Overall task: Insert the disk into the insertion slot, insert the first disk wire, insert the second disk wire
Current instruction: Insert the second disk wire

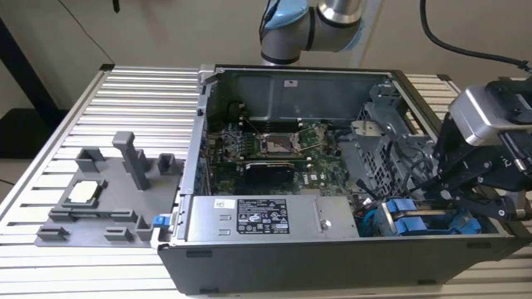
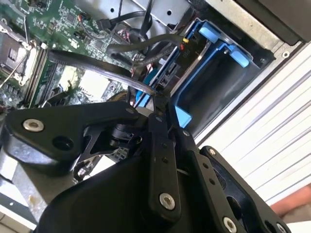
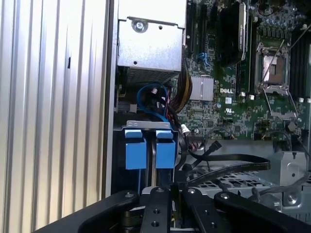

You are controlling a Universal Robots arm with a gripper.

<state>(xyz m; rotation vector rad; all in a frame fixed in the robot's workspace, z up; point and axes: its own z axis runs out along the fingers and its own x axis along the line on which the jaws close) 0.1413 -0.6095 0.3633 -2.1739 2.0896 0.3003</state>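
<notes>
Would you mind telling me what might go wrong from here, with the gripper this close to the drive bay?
1. The gripper sits among loose black cables beside the blue caddy; a cable may snag or get pinched.
2. The motherboard lies close to those cables, so a dragged cable might pull on its connectors.
3. The case wall stands near the arm, leaving little room.

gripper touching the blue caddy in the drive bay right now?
Cannot tell. In the second wrist view the gripper ends right at the blue caddy's edge among the cables, and neither contact nor a gap shows plainly.
</notes>
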